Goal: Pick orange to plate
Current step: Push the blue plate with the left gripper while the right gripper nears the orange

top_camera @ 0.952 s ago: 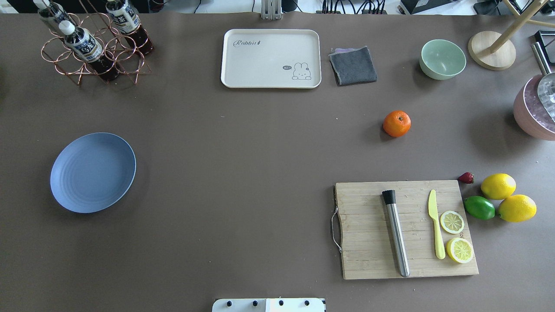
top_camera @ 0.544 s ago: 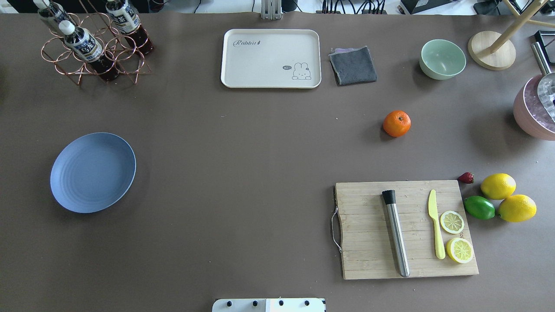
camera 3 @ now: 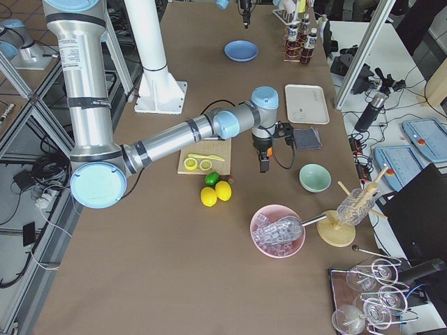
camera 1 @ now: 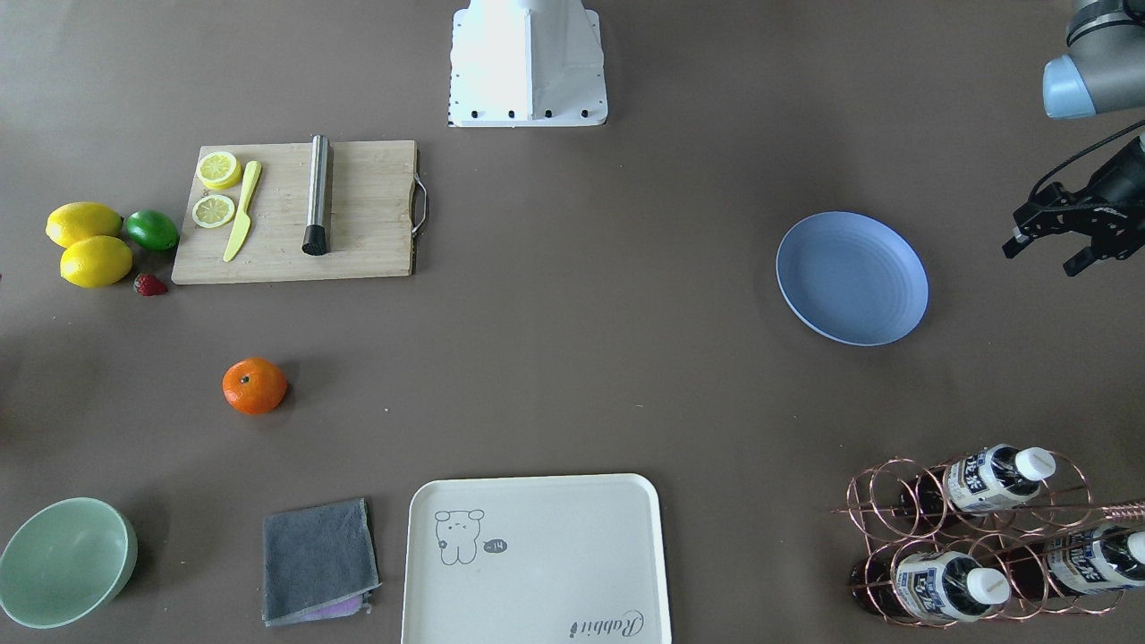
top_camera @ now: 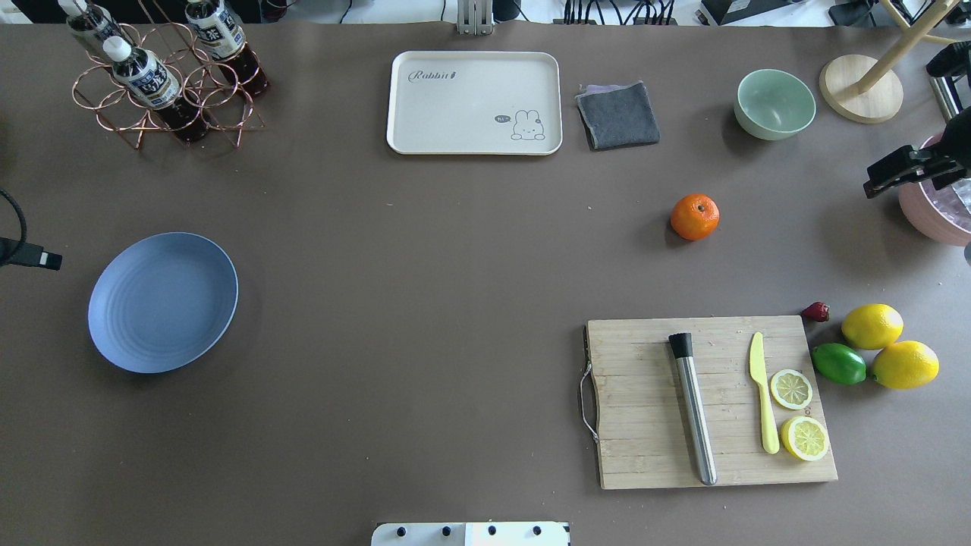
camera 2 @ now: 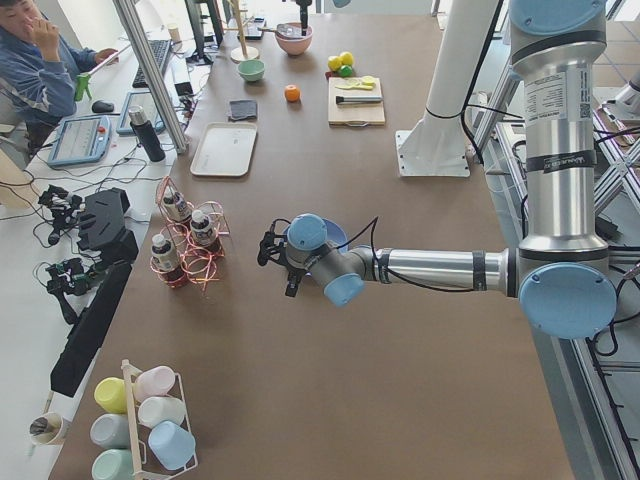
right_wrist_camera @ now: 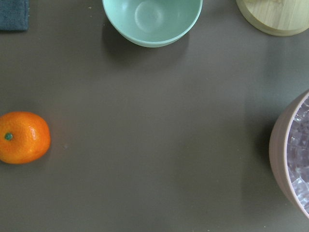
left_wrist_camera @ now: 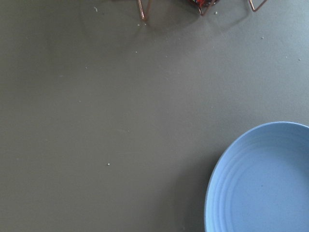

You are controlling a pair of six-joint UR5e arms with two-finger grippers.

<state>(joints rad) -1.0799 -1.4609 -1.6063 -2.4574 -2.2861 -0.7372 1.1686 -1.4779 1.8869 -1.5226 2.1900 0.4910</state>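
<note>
Brown tabletop [top_camera: 425,303]. Nearest the base: cutting board [top_camera: 645,402] with muddler [top_camera: 694,409], knife [top_camera: 762,394] and 2 lemon slices [top_camera: 791,388]; 2 lemons [top_camera: 872,326] and 1 lime [top_camera: 838,364] just beside it. Mid-table: plate [top_camera: 163,303] on robot's left. Left gripper [camera 1: 1040,258] hovers beside it, jaws apart. Orange [top_camera: 694,216] sits on the table on robot's right, well apart from plate. Right gripper [top_camera: 903,171] hangs near pink bowl [top_camera: 929,216], jaws open. Far edge: bottle rack [top_camera: 163,98], tray [top_camera: 474,102], cloth [top_camera: 618,114], green bowl [top_camera: 774,102].

Overhead cam & front cam look steeply down from opposite sides, both w/ orange [top_camera: 694,217], plate [top_camera: 162,302]; wrist cams close; side cams far
</note>
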